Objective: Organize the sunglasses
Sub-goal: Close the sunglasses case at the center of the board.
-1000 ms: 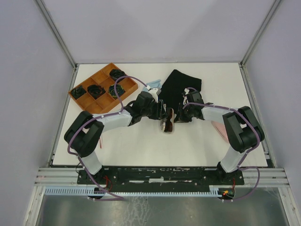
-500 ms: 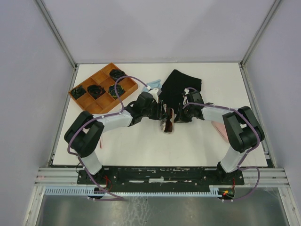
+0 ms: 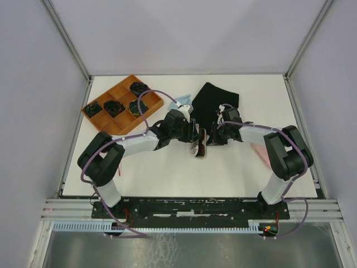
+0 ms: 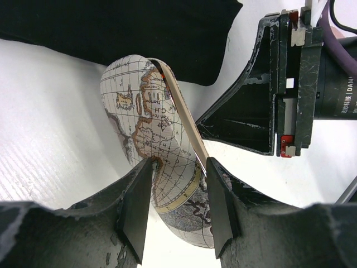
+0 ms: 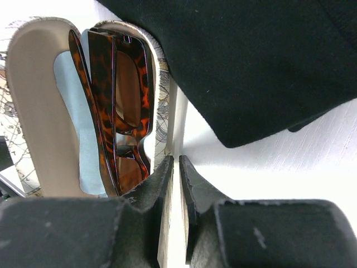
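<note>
Centre-table, we see the left gripper [image 4: 178,167] clamping the map-print case [image 4: 139,106] from nine o'clock, right gripper [image 5: 176,164] seemingly pinching its rim from three, so the sunglasses [image 5: 120,95] sit cradled.

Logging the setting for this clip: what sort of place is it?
Probably a robot lab test cell: a white table boxed in by plain panel walls and aluminium framing, with the left arm and right arm bolted to a black rail at its near edge.

A white table [image 3: 167,173] carries a divided wooden tray [image 3: 120,96] far left, a black cloth [image 3: 212,96] and pale blue cloth [image 3: 182,101] far centre, a map-printed glasses case [image 3: 198,147] mid-table, and a pink case [image 3: 258,151] right.
</note>
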Controlling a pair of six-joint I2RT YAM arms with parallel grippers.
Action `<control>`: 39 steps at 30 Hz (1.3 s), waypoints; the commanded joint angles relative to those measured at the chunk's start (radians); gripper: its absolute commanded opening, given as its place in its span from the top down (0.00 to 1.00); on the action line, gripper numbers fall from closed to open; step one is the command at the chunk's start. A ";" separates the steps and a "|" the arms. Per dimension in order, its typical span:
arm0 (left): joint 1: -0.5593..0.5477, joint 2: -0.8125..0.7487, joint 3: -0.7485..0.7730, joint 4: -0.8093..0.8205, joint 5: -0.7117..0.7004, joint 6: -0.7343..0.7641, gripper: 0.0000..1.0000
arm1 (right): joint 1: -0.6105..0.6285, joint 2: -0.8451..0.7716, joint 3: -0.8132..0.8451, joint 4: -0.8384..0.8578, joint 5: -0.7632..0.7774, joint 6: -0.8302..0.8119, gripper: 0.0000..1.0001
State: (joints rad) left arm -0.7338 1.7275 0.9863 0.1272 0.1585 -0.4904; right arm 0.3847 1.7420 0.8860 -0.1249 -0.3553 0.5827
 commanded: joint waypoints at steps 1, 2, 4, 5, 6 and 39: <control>-0.046 0.046 0.032 0.009 0.053 0.000 0.50 | 0.014 0.012 0.041 0.069 -0.057 0.020 0.81; -0.049 0.049 0.034 0.009 0.053 0.000 0.50 | 0.013 0.011 0.041 0.069 -0.057 0.019 0.81; -0.055 0.056 0.038 0.009 0.052 0.000 0.50 | 0.013 0.011 0.039 0.070 -0.058 0.017 0.81; -0.057 0.060 0.039 0.009 0.050 0.000 0.50 | 0.014 0.012 0.039 0.072 -0.059 0.019 0.81; -0.059 0.063 0.040 0.010 0.049 0.000 0.50 | 0.014 0.011 0.038 0.073 -0.060 0.019 0.81; -0.050 -0.089 0.073 -0.157 -0.223 0.084 0.30 | 0.011 -0.306 -0.050 -0.049 0.247 -0.050 0.50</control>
State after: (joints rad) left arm -0.7902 1.6451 1.0172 0.0418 0.0467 -0.4671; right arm 0.3927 1.5299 0.8631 -0.1360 -0.2230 0.5503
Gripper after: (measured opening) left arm 0.658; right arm 0.446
